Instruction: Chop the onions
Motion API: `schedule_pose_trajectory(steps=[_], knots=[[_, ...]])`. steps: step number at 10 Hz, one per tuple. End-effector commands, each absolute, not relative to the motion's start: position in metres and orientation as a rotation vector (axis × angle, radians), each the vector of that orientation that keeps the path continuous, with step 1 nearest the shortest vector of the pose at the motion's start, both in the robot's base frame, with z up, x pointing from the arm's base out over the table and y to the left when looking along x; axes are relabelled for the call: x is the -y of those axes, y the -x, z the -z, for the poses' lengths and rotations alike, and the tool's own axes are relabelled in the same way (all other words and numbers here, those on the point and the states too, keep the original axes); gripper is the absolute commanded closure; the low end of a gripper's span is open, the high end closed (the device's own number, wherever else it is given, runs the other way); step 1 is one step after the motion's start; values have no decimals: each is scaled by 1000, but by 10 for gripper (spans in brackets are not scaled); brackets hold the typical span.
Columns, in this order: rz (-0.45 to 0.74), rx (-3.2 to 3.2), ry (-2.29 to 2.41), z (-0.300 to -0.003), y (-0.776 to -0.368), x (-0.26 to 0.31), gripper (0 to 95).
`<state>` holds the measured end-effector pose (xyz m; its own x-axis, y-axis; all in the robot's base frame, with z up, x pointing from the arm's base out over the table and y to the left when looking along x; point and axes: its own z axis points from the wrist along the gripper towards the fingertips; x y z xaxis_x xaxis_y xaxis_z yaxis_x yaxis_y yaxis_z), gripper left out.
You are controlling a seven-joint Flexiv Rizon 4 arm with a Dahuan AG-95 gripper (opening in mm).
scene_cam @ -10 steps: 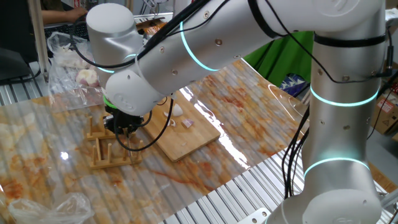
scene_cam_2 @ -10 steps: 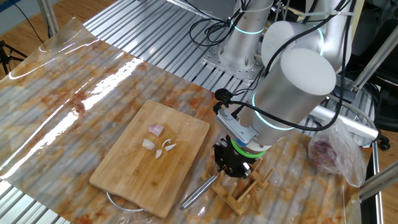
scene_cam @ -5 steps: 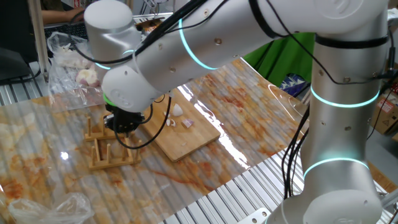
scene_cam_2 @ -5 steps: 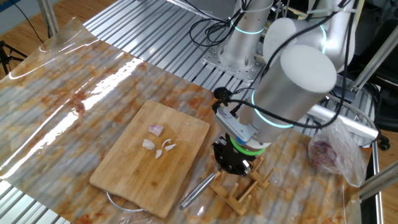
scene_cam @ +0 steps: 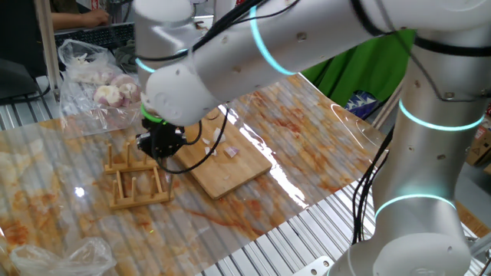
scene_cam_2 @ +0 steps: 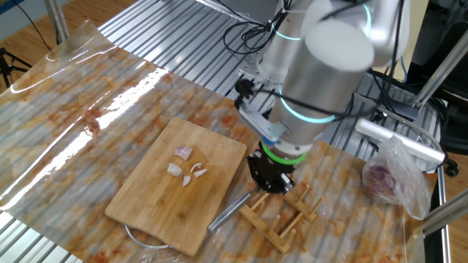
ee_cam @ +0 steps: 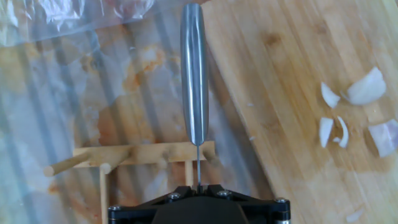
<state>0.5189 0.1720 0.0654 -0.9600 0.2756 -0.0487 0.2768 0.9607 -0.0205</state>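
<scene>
The black two-finger claw [scene_cam_2: 269, 184] has risen off the wooden peg rack [scene_cam_2: 281, 215], lifting the steel-handled knife [scene_cam_2: 228, 212] with it. Its fingers are pinched narrow on the blade. The pale, purple-tinged onion pieces [scene_cam_2: 186, 166] lie mid-board on the bamboo chopping board [scene_cam_2: 146, 208].

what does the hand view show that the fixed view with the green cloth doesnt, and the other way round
Only the hand view: the knife seen lengthwise along its steel handle, and five onion pieces told apart. Only the fixed view: the arm, the bag of bulbs whole, the green cloth. Both: the board, the wooden rack, the tool.
</scene>
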Motion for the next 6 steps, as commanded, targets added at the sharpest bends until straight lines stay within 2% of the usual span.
schedule_pose_trajectory(steps=[1,4,6], knots=[[-1,-3068,-477,-81,-522,-178,950],[-6,-3067,-489,-103,-529,-189,950],[-77,-3076,-506,-123,-536,-184,950]])
